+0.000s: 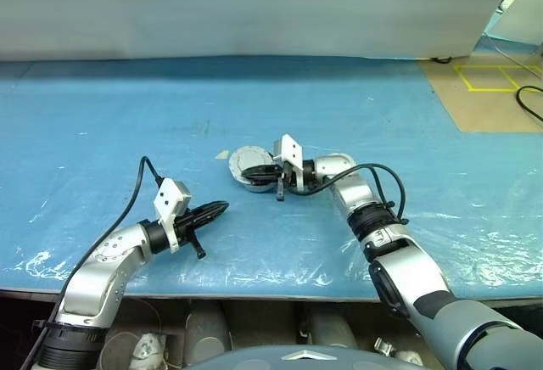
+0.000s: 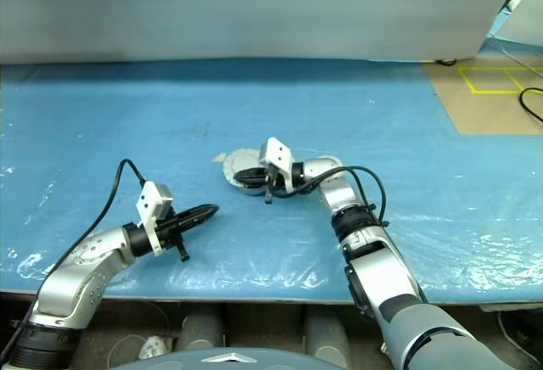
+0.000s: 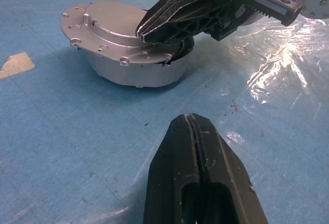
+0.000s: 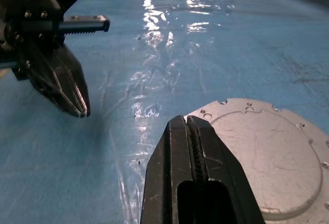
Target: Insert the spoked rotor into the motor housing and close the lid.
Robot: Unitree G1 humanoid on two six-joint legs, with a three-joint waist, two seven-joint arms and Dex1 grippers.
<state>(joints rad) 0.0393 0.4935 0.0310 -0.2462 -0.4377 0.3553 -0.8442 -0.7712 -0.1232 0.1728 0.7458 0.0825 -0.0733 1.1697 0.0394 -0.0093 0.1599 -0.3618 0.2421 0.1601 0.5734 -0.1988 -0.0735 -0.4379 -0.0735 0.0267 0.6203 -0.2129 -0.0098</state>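
Matt metal lid (image 3: 110, 26) — glossy table film (image 1: 254, 251)

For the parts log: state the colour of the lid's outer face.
Plain silver-grey metal, on the lid; clearest in the left wrist view.

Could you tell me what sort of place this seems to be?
Probably a lab or workshop test bench. A table covered in blue plastic sheeting holds a metal motor housing with its lid down, and yellow tape marks the floor in front of a plain white backdrop.
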